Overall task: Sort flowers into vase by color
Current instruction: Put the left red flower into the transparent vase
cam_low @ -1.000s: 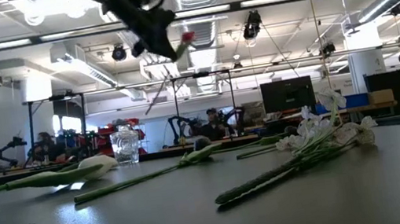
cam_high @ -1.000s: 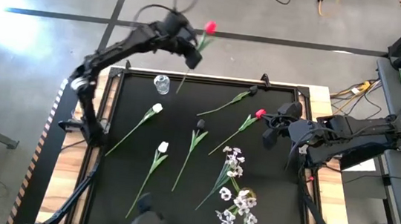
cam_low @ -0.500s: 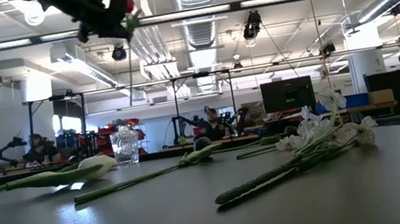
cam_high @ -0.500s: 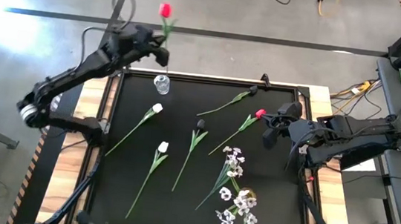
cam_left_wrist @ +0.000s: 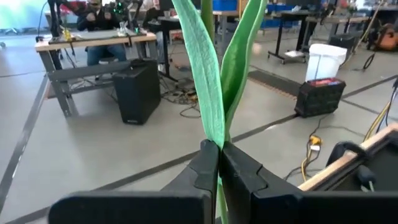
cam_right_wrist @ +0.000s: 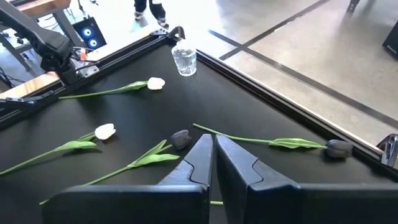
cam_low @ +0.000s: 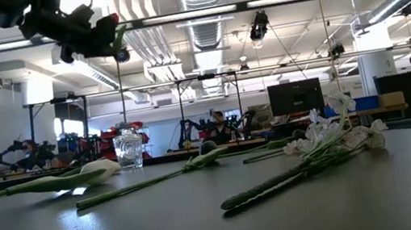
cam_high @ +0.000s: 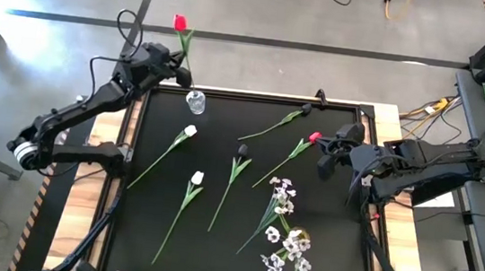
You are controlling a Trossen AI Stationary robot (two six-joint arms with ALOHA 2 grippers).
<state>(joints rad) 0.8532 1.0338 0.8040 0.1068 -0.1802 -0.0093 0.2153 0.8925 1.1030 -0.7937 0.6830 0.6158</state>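
Black table [cam_high: 243, 217]: left gripper [cam_high: 180, 68] clamps red tulip [cam_high: 180, 23].

My overhead camera looks straight down on the whole table [cam_high: 240, 244]. My low camera sits at its surface, facing the room. Both share the glass vase [cam_high: 195, 103], toward 11 o'clock from above. Each wrist camera looks closely past its own tool.

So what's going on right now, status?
Left pincer shut on red tulip, above clear glass vase. Right pincer shut, empty. Nothing blocking.
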